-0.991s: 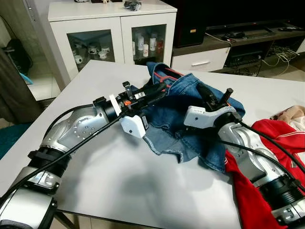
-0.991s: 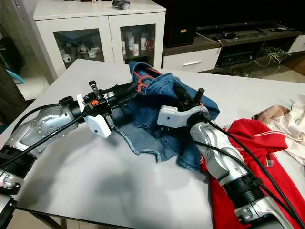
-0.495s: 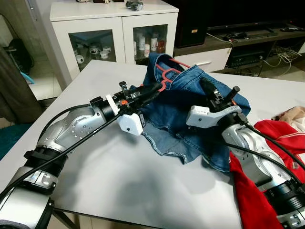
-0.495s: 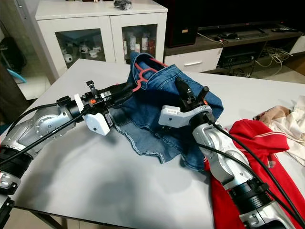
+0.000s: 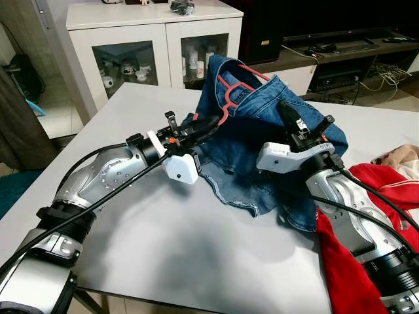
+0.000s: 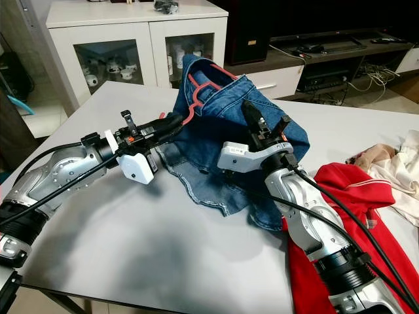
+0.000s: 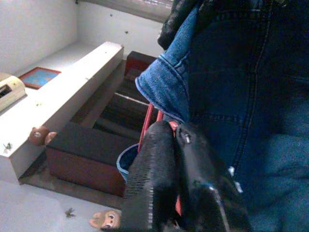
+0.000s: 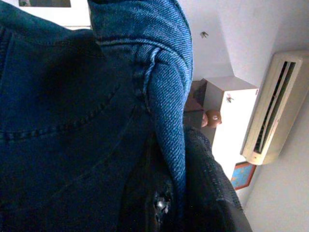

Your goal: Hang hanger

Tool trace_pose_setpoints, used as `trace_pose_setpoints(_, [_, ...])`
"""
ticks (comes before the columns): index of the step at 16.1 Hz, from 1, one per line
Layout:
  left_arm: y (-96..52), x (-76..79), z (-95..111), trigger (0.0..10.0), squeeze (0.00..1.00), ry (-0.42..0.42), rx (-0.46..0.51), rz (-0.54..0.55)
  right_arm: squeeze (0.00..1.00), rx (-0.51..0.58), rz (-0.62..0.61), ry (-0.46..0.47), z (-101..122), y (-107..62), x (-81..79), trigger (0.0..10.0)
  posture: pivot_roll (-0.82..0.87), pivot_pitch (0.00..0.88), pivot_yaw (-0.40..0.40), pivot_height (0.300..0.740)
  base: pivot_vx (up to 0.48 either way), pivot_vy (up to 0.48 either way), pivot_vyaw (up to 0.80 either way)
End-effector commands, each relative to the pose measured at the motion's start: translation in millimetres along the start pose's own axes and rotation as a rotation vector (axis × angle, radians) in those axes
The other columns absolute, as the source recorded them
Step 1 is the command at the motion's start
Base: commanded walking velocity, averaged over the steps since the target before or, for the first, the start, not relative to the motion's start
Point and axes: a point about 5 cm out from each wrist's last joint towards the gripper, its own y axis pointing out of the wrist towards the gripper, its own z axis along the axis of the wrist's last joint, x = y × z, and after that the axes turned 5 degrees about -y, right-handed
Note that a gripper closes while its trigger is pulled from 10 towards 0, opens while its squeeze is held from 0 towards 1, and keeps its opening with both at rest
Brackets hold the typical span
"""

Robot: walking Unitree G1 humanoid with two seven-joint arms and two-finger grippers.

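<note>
A blue denim garment point(image 5: 262, 108) is held partly lifted above the grey table point(image 5: 196, 255), its lower edge still resting on the tabletop. A red hanger point(image 5: 227, 98) sits inside its raised waist, with the top bar showing at the opening. My left gripper point(image 5: 211, 123) is shut on the hanger's lower end; the left wrist view shows the red hanger point(image 7: 147, 121) pinched between the black fingers point(image 7: 159, 159). On the garment's right side, my right gripper point(image 5: 306, 123) is shut on a fold of the denim point(image 8: 169, 96).
A red garment point(image 5: 376, 190) and a beige cloth point(image 5: 400, 157) lie at the table's right, under and beside my right arm. A white glass-door cabinet point(image 5: 150, 39) and a low TV stand point(image 5: 340, 62) stand beyond the table.
My right gripper has risen and carried the denim garment up. Its waist and the hanger now stand higher, and less denim lies on the table.
</note>
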Motion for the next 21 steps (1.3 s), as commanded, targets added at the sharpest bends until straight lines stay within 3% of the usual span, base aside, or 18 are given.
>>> trace_pose_setpoints(1, [1.9, -5.3, -2.8, 0.0, 0.00, 0.000, -0.024, 0.000, 0.00, 0.052, -0.068, 0.015, 8.9, 2.1, 11.4, 10.0, 0.06, 0.012, 0.025, 0.740, 0.000, 0.000, 0.00])
trace_pose_setpoints(10, [2.3, -13.8, -7.6, 0.0, 0.00, -0.017, -0.067, 0.057, 0.00, 0.017, -0.098, 0.106, 5.5, 0.1, 12.5, 10.0, 0.06, 0.010, 0.026, 0.740, 0.000, 0.000, 0.00])
trace_pose_setpoints(14, [2.3, -13.8, -7.6, 0.0, 0.00, -0.017, -0.067, 0.057, 0.00, 0.017, -0.098, 0.106, 5.5, 0.1, 12.5, 10.0, 0.06, 0.010, 0.026, 0.740, 0.000, 0.000, 0.00])
trace_pose_setpoints(17, [2.6, -12.8, -14.8, 0.0, 0.00, -0.063, -0.133, 0.075, 0.00, 0.140, -0.044, 0.167, 16.5, -12.8, 6.4, 10.0, 0.07, 0.011, 0.025, 0.740, 0.000, 0.000, 0.00])
trace_pose_setpoints(21, [3.1, -5.1, -13.9, 0.0, 0.00, -0.080, -0.139, 0.054, 0.00, 0.141, -0.046, 0.202, 16.1, -16.4, 7.4, 10.0, 0.06, 0.017, 0.025, 0.740, 0.000, 0.000, 0.00])
